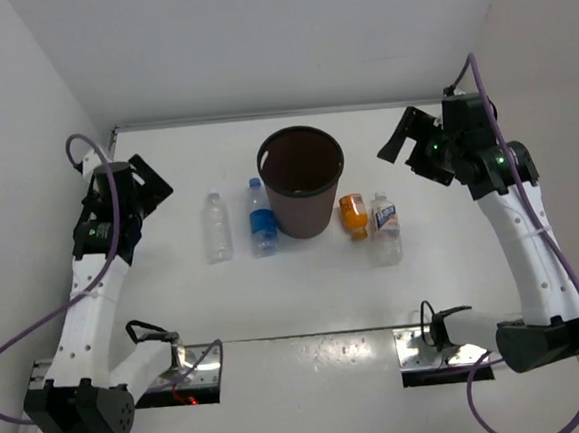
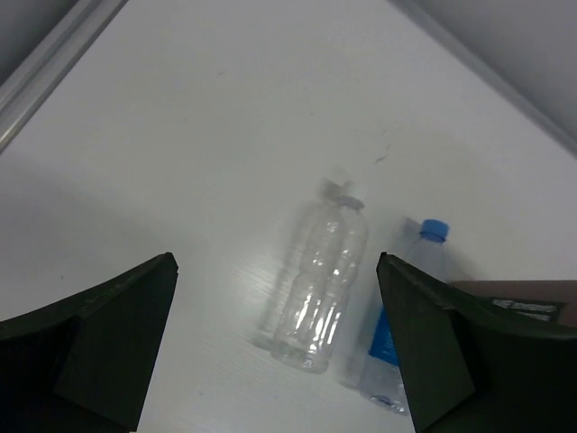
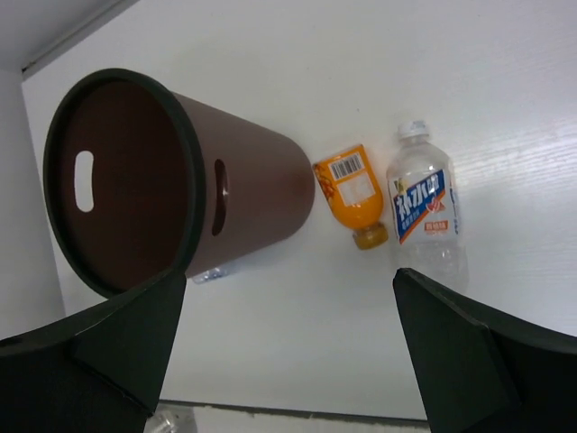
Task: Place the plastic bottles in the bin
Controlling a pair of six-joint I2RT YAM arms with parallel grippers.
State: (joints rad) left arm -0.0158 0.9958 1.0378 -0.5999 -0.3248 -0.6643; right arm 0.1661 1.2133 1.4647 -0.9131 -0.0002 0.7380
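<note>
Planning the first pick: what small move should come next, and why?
Probably lower the left gripper toward the plain clear bottle: the gripper is open and empty, and that bottle lies on the table just ahead, framed between its fingers.

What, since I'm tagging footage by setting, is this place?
Likely a robot test cell: white walls enclose a white table, two bolted arms, plastic bottles beside a round dark brown wastebasket.

I'm finding open table (image 1: 175,286) outside the plain clear bottle (image 1: 216,225) and the white-labelled bottle (image 1: 386,227). The bin (image 1: 302,180) is standing between the pairs, crowding the blue-labelled bottle (image 1: 260,217) and orange bottle (image 1: 354,214) just beside it.
</note>
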